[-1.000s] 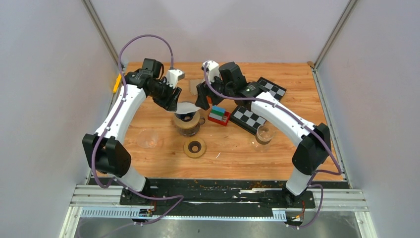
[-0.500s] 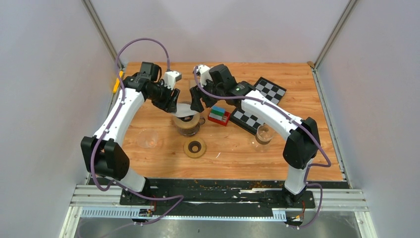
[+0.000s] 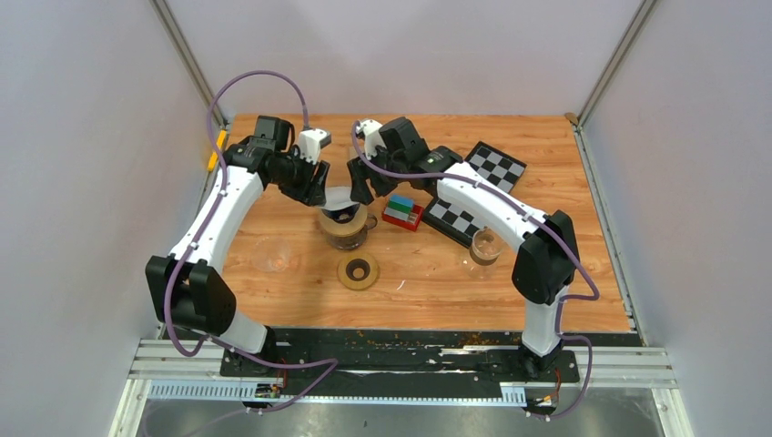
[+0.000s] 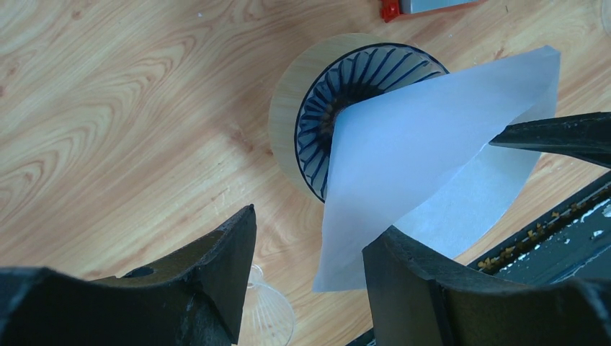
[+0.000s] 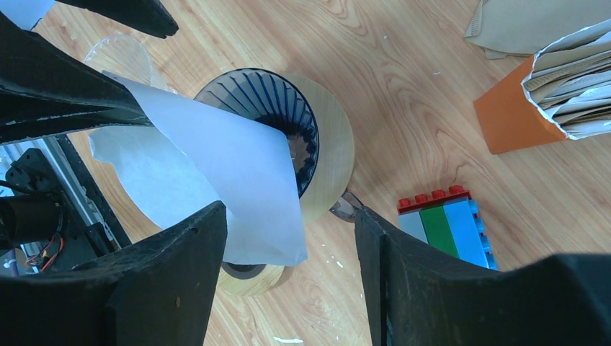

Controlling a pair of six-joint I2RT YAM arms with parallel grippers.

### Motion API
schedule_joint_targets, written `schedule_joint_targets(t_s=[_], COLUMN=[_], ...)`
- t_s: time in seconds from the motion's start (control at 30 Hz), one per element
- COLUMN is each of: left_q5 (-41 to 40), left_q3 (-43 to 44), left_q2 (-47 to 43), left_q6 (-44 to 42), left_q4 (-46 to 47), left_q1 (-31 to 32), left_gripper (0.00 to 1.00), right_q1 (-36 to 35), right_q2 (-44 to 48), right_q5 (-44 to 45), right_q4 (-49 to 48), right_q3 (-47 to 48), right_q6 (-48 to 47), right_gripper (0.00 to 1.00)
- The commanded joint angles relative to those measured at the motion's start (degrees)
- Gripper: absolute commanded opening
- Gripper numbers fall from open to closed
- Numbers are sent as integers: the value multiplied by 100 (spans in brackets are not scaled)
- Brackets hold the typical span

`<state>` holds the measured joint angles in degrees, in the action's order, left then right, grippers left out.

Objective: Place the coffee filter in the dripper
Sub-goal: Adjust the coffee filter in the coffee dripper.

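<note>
Coffee filter (image 4: 432, 144): white paper cone, partly opened and tilted. Its point is down inside the dripper (image 4: 317, 130) and its wide mouth stands well above the rim, so it is not seated.

Dripper: dark ribbed glass in a pale wooden collar, mid-table, between the two grippers.

Left gripper (image 4: 310, 231): jaws wide apart, nothing pinched. One finger lies against the filter's mouth edge on its side.

Right gripper (image 5: 288, 213): jaws wide apart, nothing pinched. The filter's lower corner hangs between the fingers, and in the left wrist view one finger reaches the paper's opposite edge.

Toy bricks (image 5: 447, 220): red, green and blue block, just beside the dripper on the right.

Orange box (image 5: 504, 122): holds brown paper filters, beyond the bricks.

Checkered boards (image 3: 460, 217): two, on the far right part of the table (image 3: 428, 273).

Drinking glass (image 3: 487, 244): near the right arm.

Clear glass funnel (image 3: 273, 257): on the near left.

Wooden ring (image 3: 358, 271): in front of the dripper, apart from it.
</note>
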<state>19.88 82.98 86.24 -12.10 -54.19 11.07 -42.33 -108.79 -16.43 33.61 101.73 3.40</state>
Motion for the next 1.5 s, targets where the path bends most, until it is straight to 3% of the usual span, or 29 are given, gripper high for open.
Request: schedule_joint_targets(t_s=[0.0,0.73,1.47], left_q5=[97,-58,69], left_q3=[62,77,688], left_q2=[-124,250,724], left_q6=[131,189,-208], left_q4=[198,373,-32], left_q1=[-53,-52,-52], left_gripper=[63,63,63], right_q1=[-39,-56,-119], right_q2=[-86,-519,-148], right_q5=[128,223,56], right_q4=[-69,2,-38], right_q3=[278,495,218], right_q6=[66,63,310], right_gripper=[65,61,56])
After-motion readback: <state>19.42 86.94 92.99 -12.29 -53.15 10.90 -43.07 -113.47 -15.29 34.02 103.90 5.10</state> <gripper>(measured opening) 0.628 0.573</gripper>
